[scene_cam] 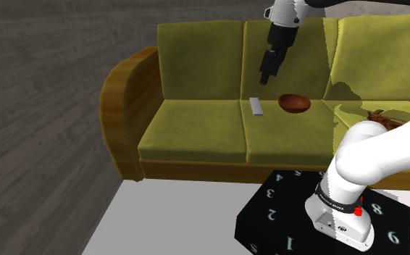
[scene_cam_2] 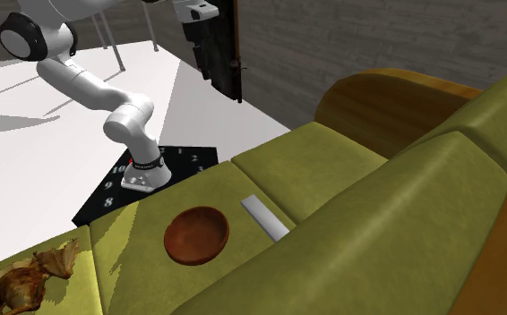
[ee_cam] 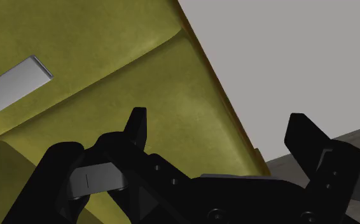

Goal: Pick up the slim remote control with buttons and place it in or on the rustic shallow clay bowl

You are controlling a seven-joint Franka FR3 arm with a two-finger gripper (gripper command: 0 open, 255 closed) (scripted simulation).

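Wrist view: fingers (ee_cam: 137,127) wide apart, empty, above bare sofa cushion (ee_cam: 172,89), remote (ee_cam: 13,86) aside

My work surface is an olive-green sofa (scene_cam: 196,130) with three seat cushions and brown arms. A slim pale-grey remote (scene_cam: 256,106) lies flat on the middle cushion. A reddish-brown shallow bowl (scene_cam: 295,103) stands upright on the same cushion, near the remote but apart. A brown crumpled object (scene_cam: 385,119) lies on the cushion at the shoulder view's right.
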